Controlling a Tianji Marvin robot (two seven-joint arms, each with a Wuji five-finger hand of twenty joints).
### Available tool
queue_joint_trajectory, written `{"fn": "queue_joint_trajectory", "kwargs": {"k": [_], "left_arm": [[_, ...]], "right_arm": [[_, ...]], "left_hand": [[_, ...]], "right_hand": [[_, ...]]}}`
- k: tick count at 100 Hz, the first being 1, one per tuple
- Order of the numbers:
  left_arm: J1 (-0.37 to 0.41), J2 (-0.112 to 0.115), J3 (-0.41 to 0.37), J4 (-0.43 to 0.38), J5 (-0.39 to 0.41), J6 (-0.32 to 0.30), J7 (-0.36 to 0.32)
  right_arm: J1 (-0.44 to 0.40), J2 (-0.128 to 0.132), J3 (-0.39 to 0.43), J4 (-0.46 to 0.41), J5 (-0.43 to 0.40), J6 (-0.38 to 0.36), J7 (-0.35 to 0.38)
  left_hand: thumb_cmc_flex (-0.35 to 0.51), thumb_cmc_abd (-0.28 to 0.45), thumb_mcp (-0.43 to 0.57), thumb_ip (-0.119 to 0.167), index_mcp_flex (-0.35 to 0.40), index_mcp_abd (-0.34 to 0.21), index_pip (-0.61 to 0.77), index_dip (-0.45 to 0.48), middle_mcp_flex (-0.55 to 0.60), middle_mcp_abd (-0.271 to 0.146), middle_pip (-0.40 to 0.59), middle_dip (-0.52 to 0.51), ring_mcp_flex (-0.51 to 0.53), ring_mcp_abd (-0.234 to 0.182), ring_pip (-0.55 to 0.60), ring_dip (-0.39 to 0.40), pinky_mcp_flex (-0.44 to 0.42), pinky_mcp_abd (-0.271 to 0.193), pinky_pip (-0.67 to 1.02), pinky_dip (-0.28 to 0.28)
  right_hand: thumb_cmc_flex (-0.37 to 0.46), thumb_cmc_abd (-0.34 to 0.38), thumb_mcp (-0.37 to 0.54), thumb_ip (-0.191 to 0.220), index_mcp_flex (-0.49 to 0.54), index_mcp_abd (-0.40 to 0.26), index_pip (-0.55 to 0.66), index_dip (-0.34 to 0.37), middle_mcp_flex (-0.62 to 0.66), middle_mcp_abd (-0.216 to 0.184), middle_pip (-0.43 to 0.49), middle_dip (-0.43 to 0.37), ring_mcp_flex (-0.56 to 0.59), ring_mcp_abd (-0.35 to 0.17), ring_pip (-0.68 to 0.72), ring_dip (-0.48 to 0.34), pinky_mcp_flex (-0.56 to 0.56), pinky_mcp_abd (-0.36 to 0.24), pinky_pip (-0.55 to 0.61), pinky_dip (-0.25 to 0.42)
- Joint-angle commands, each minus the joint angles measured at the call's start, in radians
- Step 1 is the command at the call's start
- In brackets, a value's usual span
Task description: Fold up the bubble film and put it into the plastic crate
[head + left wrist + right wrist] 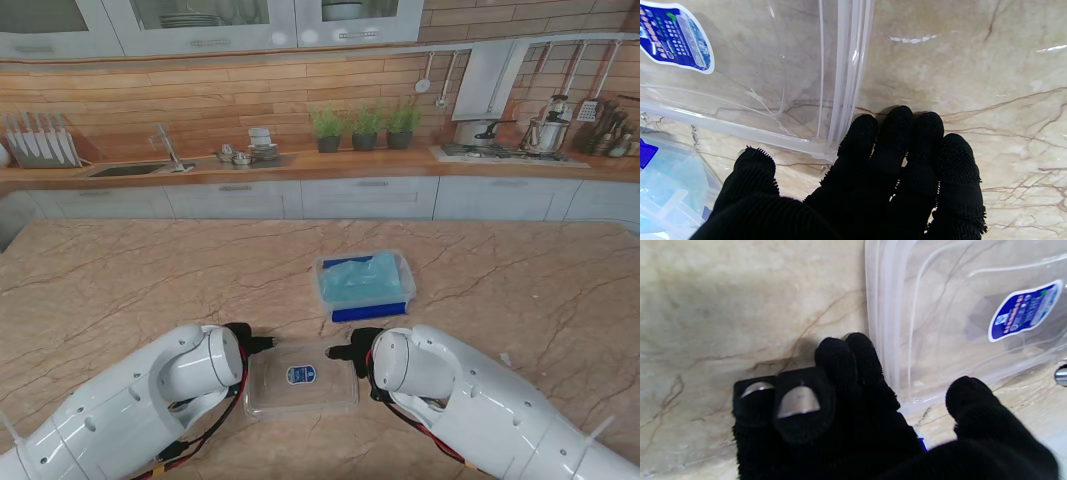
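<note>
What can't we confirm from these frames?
- Stand view: both hands are in plain sight, but their contact with the clear lid is hard to judge.
- Wrist views: left hand and right hand fingers lie beside the lid's rim; touch is unclear.
- Crate: fold of the bluish contents too small to judge.

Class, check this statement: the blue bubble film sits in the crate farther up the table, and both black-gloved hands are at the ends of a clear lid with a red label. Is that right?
Not quite: the label is blue and white, not red, as the stand view and both wrist views show. The rest holds: the bubble film lies in the crate, and the left hand and right hand are at the ends of the clear lid.
</note>
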Motion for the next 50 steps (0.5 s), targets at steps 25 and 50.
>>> {"fn": "queue_joint_trajectory", "kwargs": {"k": [25, 50], "left_arm": [[0.076, -0.033, -0.041, -0.003, -0.03, -0.048, 0.004], [0.112, -0.038, -0.081, -0.025, -0.025, -0.082, 0.012]], "right_arm": [[-0.03, -0.024, 0.014, -0.001, 0.013, -0.023, -0.011], [-0.058, -0.034, 0.053, -0.01, 0.048, -0.025, -0.029]], "left_hand": [[-0.005, 0.046, -0.012, 0.012, -0.025, -0.179, -0.054, -0.046, -0.037, -0.087, -0.143, -0.082, 0.0, 0.02, -0.037, -0.032, 0.011, -0.028, 0.007, -0.011], [0.004, 0.043, -0.01, 0.014, 0.008, -0.197, -0.015, -0.031, -0.001, -0.098, -0.127, -0.082, 0.027, 0.02, -0.023, -0.034, 0.028, -0.023, 0.017, -0.006]], "right_hand": [[-0.035, 0.02, 0.008, -0.024, -0.033, -0.052, -0.143, -0.052, 0.018, 0.173, 0.054, -0.002, 0.083, 0.003, 0.029, -0.01, 0.026, -0.131, 0.112, 0.005], [-0.033, 0.018, 0.008, -0.024, -0.034, -0.037, -0.162, -0.071, 0.019, 0.176, 0.055, -0.003, 0.087, 0.003, 0.03, -0.015, 0.032, -0.129, 0.116, 0.001]]}}
